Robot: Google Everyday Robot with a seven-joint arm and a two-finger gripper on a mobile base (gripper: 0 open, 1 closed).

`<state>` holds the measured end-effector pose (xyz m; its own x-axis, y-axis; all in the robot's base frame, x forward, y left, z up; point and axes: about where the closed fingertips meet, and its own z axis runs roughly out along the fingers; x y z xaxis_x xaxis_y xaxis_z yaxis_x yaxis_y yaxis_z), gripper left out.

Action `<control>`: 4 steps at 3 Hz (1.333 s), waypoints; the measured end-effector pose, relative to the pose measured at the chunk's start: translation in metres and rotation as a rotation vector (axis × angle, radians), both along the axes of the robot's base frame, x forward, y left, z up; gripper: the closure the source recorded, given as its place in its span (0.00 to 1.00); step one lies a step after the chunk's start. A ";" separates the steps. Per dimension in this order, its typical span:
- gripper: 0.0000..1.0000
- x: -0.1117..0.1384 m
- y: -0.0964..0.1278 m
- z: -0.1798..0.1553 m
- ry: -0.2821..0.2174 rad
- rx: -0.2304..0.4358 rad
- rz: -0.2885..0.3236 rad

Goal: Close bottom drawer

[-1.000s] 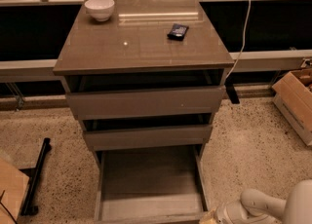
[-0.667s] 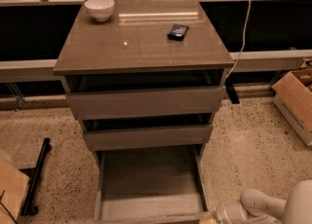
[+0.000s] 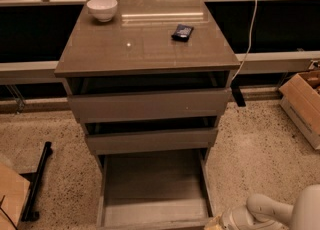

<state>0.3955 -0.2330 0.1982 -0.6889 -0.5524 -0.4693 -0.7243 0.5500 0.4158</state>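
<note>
One drawer matters here: the bottom drawer stands pulled far out at the foot of the cabinet, its grey box showing nothing inside and its plain front at the lower edge of the view. It looks like stiff wood on runners, so it should slide rather than flex, and with nothing in it, it is probably light to move. There is no handle; the place to take it is the flat front, near the middle, with a straight push toward the cabinet so that it does not twist on its runners.

The gripper sits at the lower right, just beside the drawer's front right corner; whether it is open or closed I cannot tell.

Above, the middle drawer and the top drawer each stand slightly out. On the glossy cabinet top rest a white bowl and a small dark object, well apart. The floor is speckled stone, with a cardboard box at the right and a white cable hanging behind.
</note>
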 end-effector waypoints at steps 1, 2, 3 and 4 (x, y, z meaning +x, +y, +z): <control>0.12 -0.001 0.002 -0.001 0.003 0.003 0.002; 0.00 -0.001 0.002 0.000 0.003 0.003 0.002; 0.00 -0.001 0.002 0.000 0.003 0.003 0.002; 0.26 0.022 0.020 -0.007 -0.027 0.036 0.039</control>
<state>0.4173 -0.2128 0.1909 -0.6542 -0.5612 -0.5070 -0.7559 0.5064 0.4149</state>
